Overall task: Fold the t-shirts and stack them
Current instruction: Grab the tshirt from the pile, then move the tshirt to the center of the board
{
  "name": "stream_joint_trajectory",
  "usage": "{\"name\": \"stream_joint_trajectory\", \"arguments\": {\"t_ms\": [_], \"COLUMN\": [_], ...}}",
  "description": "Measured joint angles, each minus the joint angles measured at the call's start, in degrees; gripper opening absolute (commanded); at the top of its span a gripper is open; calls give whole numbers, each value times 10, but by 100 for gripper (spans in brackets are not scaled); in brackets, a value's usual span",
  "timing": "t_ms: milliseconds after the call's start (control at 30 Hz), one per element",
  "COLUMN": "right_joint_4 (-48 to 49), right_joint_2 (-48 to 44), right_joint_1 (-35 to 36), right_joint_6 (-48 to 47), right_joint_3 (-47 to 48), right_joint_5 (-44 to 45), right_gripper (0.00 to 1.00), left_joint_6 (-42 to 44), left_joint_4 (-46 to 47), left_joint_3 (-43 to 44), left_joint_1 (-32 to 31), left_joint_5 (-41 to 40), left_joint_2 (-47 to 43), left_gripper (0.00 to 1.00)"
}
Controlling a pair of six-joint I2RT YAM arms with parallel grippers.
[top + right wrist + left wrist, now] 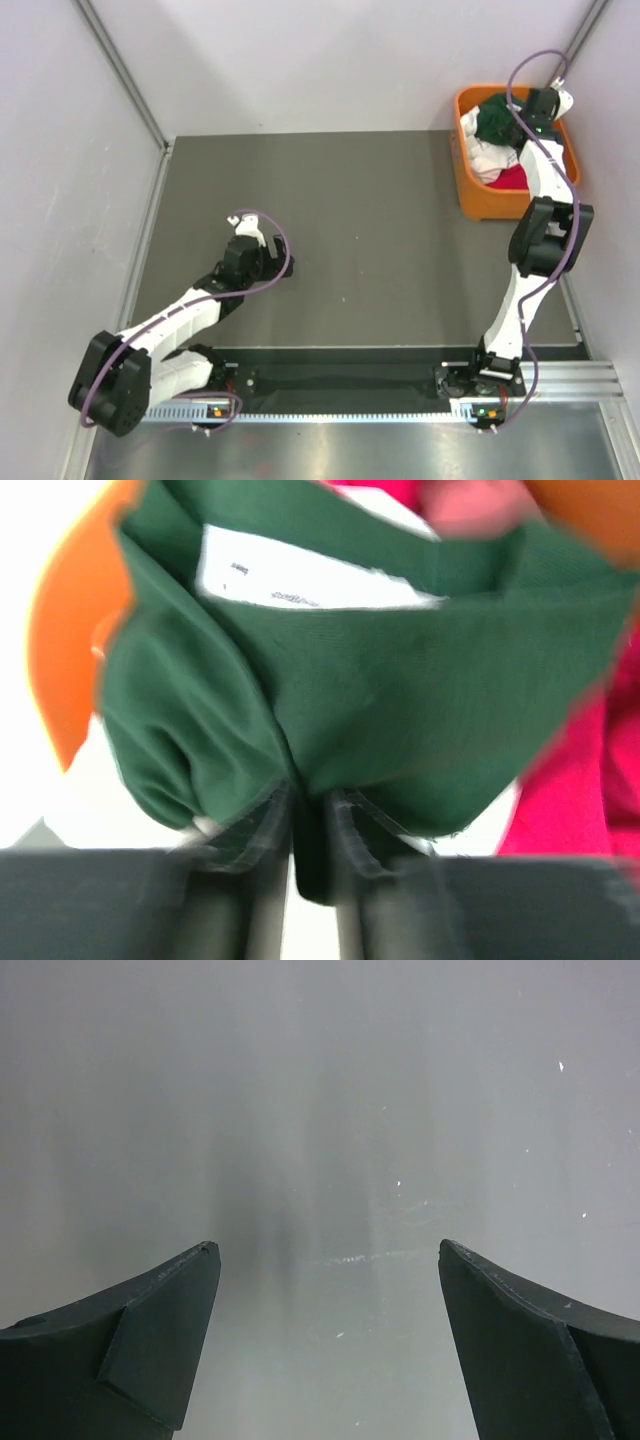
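Right wrist view, dark green t-shirt [400,710] pinched between right jaws

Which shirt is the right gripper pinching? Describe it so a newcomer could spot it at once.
Look to the orange bin in the far right corner of the table. At its far end lies a dark green shirt, with the right gripper shut on a fold. It is the only green cloth there, with a white label, beside a white shirt and red cloth.
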Motion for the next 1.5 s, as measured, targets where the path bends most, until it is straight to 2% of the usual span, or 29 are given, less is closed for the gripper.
{"name": "stream_joint_trajectory", "arguments": {"t_ms": [33, 133, 200, 367, 467, 533, 600, 700, 767, 833, 1000, 1167, 1200, 1333, 1367, 1400, 1433, 1500], "right_joint_4": [-5, 1, 10, -9, -26, -33, -34, -21, -9, 0, 4, -2, -3, -3, 0, 2, 5, 10], "right_joint_2": [4, 0, -24, -115, -206, -278, -359, -462, -504, -525, -509, -477, -476, -476, -476, -476, -476, -480], "right_joint_1": [0, 6, 11, 39, 73, 111, 187, 351, 441, 498, 575, 581, 578, 546, 532, 516, 502, 482], "right_joint_6": [-2, -6, -10, -30, -52, -68, -87, -103, -105, -104, -97, -103, -104, -97, -94, -87, -80, -80], "right_joint_3": [13, 21, -6, -46, -48, -57, -64, -77, -83, -82, -82, -141, -162, -245, -263, -280, -296, -333], "right_joint_5": [-4, -8, -3, 14, 22, 32, 62, 69, 54, 40, 9, 51, 61, 77, 75, 69, 64, 52], "right_gripper": [5, 3, 1, 0, 0, 0, 0, 0, 0, 0, 0, 0, 2, 27, 37, 65, 76, 82], "left_joint_6": [0, 0, 0, 0, 0, 0, 0, -1, -2, -2, -5, -6, -6, -6, -6, -6, -6, -7], "left_joint_4": [1, 1, 1, 3, 5, 5, 5, 5, 4, 3, -3, -6, -6, -7, -7, -7, -7, -7], "left_joint_3": [1, 3, 3, 3, 3, 3, 3, 3, 3, 3, -4, -19, -20, -22, -22, -22, -22, -22], "left_joint_1": [0, 0, 0, 0, 0, 0, 0, 0, 0, 0, 0, 0, 0, 0, 0, 0, 0, 0], "left_joint_5": [1, 2, 2, 5, 6, 6, 5, 3, -2, -9, -45, -69, -72, -77, -77, -77, -76, -76], "left_joint_2": [4, 12, 16, 16, 16, 15, 12, -2, -16, -32, -88, -130, -131, -130, -129, -126, -123, -115], "left_gripper": [95, 94, 94, 93, 93, 93, 93, 93, 93, 93, 92, 92, 92, 92, 92, 93, 97, 99]}}
